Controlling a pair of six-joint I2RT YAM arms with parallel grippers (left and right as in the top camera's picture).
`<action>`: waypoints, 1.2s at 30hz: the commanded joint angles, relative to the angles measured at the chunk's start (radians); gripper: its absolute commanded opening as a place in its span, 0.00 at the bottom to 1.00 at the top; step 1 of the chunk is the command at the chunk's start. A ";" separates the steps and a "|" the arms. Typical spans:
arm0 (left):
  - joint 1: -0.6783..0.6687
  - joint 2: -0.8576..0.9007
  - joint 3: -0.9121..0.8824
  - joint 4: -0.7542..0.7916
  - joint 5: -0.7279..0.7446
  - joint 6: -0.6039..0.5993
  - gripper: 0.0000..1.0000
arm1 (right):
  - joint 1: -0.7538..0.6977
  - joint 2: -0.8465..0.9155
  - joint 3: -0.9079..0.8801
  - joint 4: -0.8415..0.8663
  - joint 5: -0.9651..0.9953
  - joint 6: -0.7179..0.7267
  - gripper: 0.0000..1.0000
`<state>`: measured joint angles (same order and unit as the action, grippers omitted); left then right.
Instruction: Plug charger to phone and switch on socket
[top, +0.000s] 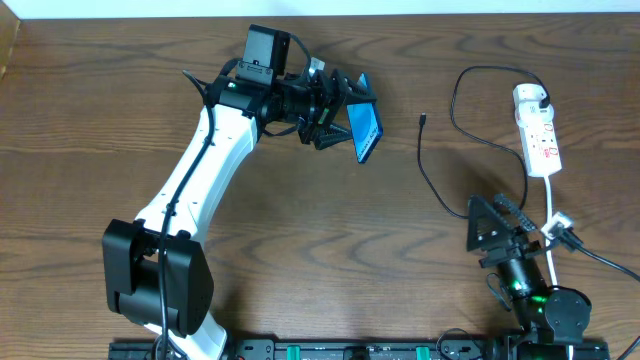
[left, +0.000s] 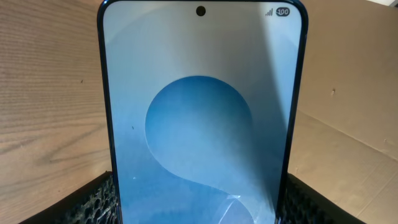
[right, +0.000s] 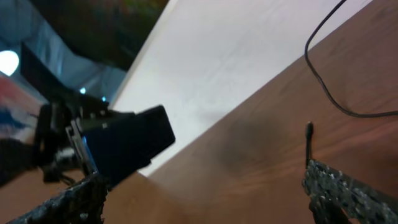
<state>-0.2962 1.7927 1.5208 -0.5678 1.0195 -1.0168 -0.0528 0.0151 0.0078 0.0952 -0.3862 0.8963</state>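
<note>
Left claw (top: 338, 112) is pinching the phone (top: 367, 131) near the middle of the bench's back edge. The charger (top: 424, 120) tip lies just right of it, its cable running back-to-front toward the right claw (top: 497, 218), which is spread, empty and looks nearer

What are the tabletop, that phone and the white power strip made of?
Table: wood or a wood-look laminate, matte, with visible grain.
Phone: smooth, glass-like front with a soft sheen; the material of its dark edge is unclear.
Power strip: smooth white body, probably plastic.
</note>
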 joint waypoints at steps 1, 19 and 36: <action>0.005 -0.029 0.016 0.010 0.039 0.022 0.73 | 0.007 0.037 0.060 -0.021 -0.029 -0.087 0.99; 0.005 -0.029 0.016 0.010 0.039 0.021 0.73 | 0.300 0.702 0.835 -0.581 0.113 -0.378 0.99; 0.005 -0.029 0.016 0.010 0.039 0.022 0.73 | 0.755 0.943 1.077 -0.686 0.430 -0.281 0.99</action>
<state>-0.2962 1.7927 1.5208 -0.5674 1.0195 -1.0130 0.6941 0.9310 1.0668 -0.6025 -0.0734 0.6010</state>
